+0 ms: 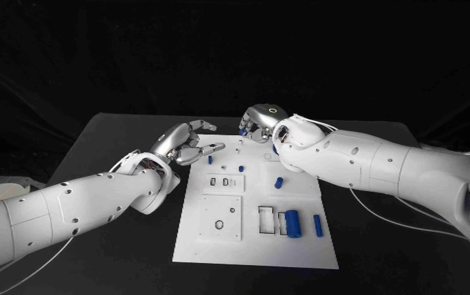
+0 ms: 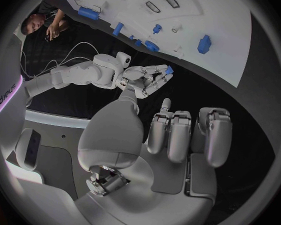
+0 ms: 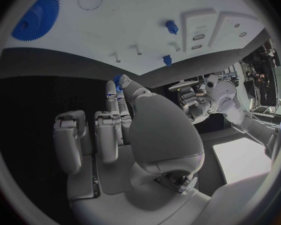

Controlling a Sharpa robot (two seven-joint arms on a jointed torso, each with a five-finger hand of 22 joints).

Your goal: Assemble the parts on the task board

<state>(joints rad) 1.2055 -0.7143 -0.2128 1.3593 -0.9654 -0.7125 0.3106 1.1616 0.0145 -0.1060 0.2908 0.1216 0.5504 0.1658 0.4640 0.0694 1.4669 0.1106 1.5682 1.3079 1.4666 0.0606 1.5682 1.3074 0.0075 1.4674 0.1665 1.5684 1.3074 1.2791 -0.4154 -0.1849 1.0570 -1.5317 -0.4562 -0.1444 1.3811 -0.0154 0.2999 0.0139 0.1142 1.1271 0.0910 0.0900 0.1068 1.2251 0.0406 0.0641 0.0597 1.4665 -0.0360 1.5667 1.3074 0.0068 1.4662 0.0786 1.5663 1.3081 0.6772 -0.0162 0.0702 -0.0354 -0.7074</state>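
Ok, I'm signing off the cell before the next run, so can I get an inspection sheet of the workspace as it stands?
Surface: black table, with the white board in its middle.
Job's things: blue parts on the board, among them a thick cylinder, a slim pin beside it, a short piece and a gear.
Clutter: nothing seen.
Robot hands: left robot hand holds nothing, fingers apart, at the board's far left corner; right robot hand pinches a small blue part at the board's far edge.
Cables: a white cable trails from the right arm; another from the left.
Surroundings: black backdrop.
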